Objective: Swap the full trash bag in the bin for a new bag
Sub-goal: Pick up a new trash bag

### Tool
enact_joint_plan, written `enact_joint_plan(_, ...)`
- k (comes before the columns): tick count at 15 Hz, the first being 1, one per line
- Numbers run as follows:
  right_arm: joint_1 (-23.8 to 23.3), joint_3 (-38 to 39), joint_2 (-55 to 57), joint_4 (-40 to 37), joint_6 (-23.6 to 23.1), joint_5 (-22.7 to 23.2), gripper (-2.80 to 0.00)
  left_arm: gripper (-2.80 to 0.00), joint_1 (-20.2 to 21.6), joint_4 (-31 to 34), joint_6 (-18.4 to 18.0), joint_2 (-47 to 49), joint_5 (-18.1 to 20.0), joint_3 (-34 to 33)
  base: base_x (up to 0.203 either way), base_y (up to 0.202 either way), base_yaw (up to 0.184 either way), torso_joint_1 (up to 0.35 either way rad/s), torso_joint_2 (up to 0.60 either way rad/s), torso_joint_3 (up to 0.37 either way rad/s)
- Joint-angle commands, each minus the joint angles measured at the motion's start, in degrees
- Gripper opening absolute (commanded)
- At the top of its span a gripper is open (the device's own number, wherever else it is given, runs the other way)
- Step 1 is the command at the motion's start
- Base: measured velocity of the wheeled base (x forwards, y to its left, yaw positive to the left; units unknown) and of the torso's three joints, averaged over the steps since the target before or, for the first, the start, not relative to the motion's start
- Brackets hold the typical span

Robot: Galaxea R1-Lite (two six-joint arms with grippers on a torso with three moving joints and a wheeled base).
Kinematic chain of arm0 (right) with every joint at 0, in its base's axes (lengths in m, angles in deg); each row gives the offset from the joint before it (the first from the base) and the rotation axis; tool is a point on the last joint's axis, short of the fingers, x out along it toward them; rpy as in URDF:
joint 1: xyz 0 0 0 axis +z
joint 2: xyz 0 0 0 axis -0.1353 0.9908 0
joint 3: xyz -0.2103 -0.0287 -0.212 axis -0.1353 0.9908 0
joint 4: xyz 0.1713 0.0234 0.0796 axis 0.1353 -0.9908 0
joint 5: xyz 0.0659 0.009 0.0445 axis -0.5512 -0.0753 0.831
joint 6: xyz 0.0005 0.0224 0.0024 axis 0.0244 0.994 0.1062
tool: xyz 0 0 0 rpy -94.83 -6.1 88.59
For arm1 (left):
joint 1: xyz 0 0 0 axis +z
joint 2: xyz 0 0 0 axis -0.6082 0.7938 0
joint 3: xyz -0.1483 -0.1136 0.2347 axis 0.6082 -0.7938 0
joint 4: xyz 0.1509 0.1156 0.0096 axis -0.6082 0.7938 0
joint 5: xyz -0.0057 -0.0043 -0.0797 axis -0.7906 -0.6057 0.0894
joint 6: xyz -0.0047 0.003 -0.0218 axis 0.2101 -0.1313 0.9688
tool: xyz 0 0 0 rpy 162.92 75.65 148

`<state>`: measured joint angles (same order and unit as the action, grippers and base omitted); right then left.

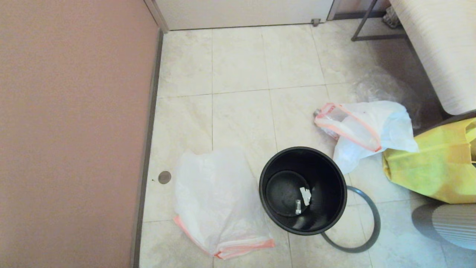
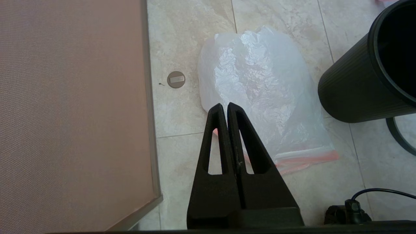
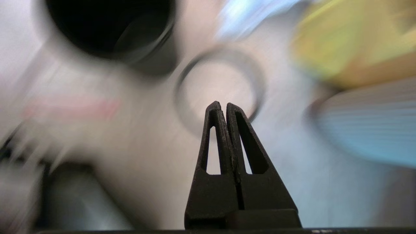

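The black bin (image 1: 303, 190) stands open on the tiled floor, unlined, with two small pale scraps at its bottom. Its grey hoop (image 1: 366, 227) lies on the floor against its right side. The full trash bag (image 1: 362, 128), pink hem and a bottle showing, lies behind the bin to the right. Left of the bin, the new bag (image 1: 215, 197) lies flat. Neither gripper shows in the head view. My left gripper (image 2: 225, 105) is shut and empty above the new bag (image 2: 260, 91), beside the bin (image 2: 367, 78). My right gripper (image 3: 221, 104) is shut and empty over the hoop (image 3: 178, 94).
A yellow fabric bag (image 1: 435, 163) and a grey ribbed object (image 1: 450, 223) sit at the right. A clear bag (image 1: 386, 87) lies behind the full one, under a pale ribbed bench (image 1: 442, 48). A pink wall (image 1: 74, 130) bounds the left; a round floor fitting (image 1: 164, 177) is near it.
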<state>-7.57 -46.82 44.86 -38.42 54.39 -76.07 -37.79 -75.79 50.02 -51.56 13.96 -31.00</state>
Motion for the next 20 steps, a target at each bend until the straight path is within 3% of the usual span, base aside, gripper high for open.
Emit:
enact_joint_plan(1, 0.04, 3.29, 0.1, 5.83, 0.79, -1.05, -2.8, -2.8, -0.02, 0.0, -0.01, 0.07, -0.02, -0.44, 0.0, 0.0, 0.0, 0.0, 0.0, 0.0)
enact_joint_plan(4, 0.14, 3.21, 0.1, 6.14, 7.12, -2.07, -2.8, -2.8, -0.08, 0.0, -0.01, 0.07, -0.02, -0.44, 0.0, 0.0, 0.0, 0.0, 0.0, 0.0)
enact_joint_plan(17, 0.14, 3.21, 0.1, 6.07, 7.12, -2.22, -2.8, -2.8, -0.02, 0.0, -0.21, 0.07, 0.09, -0.48, 0.0, 0.0, 0.0, 0.0, 0.0, 0.0)
enact_joint_plan(20, 0.14, 3.21, 0.1, 6.14, 7.12, -2.22, -2.8, -2.8, -0.09, 0.68, -5.66, 0.23, 2.75, -0.21, 0.0, 0.0, 0.0, 0.0, 0.0, 0.0)
